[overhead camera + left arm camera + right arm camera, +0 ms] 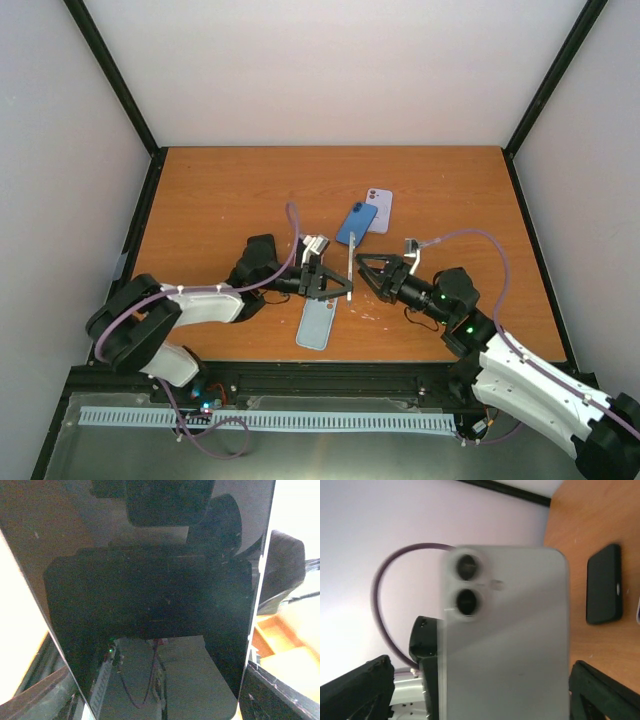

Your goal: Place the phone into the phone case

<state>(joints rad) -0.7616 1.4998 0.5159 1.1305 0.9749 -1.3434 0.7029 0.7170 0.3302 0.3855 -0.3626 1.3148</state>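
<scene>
Left gripper [342, 283]: clamped across silver phone [349, 258], held on edge, I judge, for seating into pale blue case [315, 325] nearby. Right gripper [368, 277]: jaws spread, gripping nothing.

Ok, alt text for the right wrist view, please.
The pale back of a phone, two lenses at upper left, stands upright filling the centre between the fingers of the open right gripper. A dark phone-shaped item lies on the wooden table at right.

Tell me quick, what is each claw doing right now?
Left claw: closed on the phone, which stands on its edge.
Right claw: open, holding nothing.
</scene>
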